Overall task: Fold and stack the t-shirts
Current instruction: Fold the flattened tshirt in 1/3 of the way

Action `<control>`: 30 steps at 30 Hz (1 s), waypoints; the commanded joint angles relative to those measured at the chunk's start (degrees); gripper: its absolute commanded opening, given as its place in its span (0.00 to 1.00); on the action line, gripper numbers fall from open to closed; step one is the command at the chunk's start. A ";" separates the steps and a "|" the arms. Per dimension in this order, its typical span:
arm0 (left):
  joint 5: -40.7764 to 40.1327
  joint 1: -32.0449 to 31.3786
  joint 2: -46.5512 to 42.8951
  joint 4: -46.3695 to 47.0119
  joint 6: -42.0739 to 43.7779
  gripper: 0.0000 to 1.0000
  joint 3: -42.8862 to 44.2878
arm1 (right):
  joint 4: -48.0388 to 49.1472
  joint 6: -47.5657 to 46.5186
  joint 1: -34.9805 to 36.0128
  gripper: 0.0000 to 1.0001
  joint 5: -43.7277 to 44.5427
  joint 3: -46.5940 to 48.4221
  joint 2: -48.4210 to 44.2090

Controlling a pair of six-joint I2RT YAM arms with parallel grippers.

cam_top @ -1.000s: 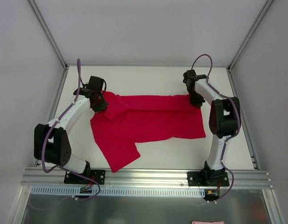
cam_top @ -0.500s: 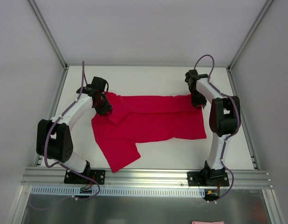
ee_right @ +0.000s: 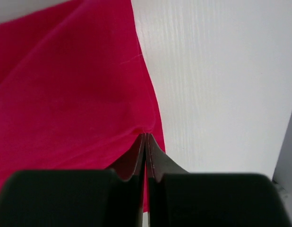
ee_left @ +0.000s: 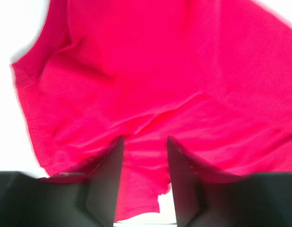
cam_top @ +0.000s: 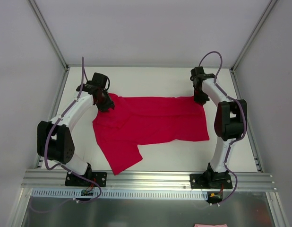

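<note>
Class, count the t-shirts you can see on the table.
1. The red t-shirt lies spread across the middle of the table. A pink scrap at the bottom edge may be another.

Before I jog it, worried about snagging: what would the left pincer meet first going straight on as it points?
The red t-shirt: its fabric lies just ahead of the open left pincer, though depth is unclear.

The right pincer (ee_right: 145, 141) has its two dark fingers (ee_right: 131, 165) pressed tight together. They nip the edge of the red t-shirt (ee_right: 65, 94), and the cloth puckers into a small crease at the tips. The t-shirt spreads to the left and far side. White counter (ee_right: 217, 85) lies on the right, with a grey strip (ee_right: 288, 151) at its right edge.
</note>
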 commanded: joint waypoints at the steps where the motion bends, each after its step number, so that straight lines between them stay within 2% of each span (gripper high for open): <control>1: -1.03 -0.61 2.80 2.29 1.05 0.12 2.98 | 2.01 1.93 -0.88 0.01 -4.19 2.18 -3.52; 2: -1.29 -0.53 3.77 2.64 1.14 0.00 3.33 | 2.36 1.84 -0.96 0.01 -5.33 2.53 -3.61; 7: -1.47 -0.53 9.22 9.32 1.14 0.00 4.03 | 4.38 2.54 -0.96 0.01 -12.01 3.68 -2.65; 12: -1.91 -0.70 17.12 9.41 1.49 0.00 9.39 | 10.78 2.46 -0.96 0.01 -20.60 1.31 -2.03; 16: -3.22 -0.70 17.57 12.05 1.75 0.00 8.87 | 12.73 2.37 -0.96 0.01 -25.46 1.92 0.16; 25: -4.99 0.17 22.41 8.62 0.88 0.00 11.95 | 13.00 4.30 -0.96 0.01 -32.49 3.94 7.99; 30: -4.19 2.02 28.47 2.83 -2.10 0.00 17.83 | 12.64 3.42 -0.96 0.01 -32.94 5.52 9.93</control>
